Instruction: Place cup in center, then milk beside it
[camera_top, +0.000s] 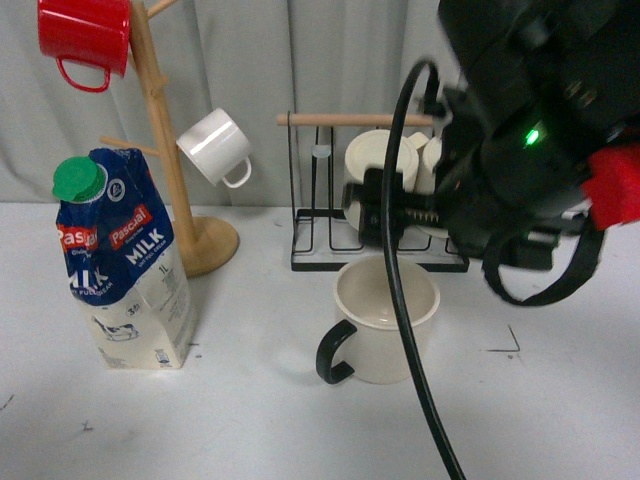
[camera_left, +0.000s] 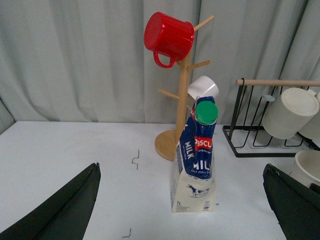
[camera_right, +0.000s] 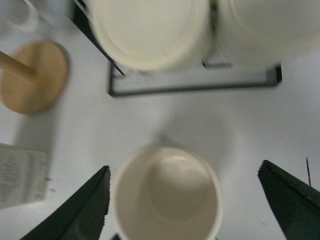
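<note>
The cup, a wide cream mug with a black loop handle, stands upright on the white table near the middle. Its handle points to the front left. It also shows in the right wrist view and at the edge of the left wrist view. The milk, a blue and white carton with a green cap, stands upright at the left. My right gripper is open above the cup, one finger on each side of the rim; it also shows in the front view. My left gripper is open and empty, facing the milk from a distance.
A wooden mug tree behind the milk holds a red mug and a small white mug. A black wire rack with ribbed cream mugs stands behind the cup. A black cable hangs in front of the cup.
</note>
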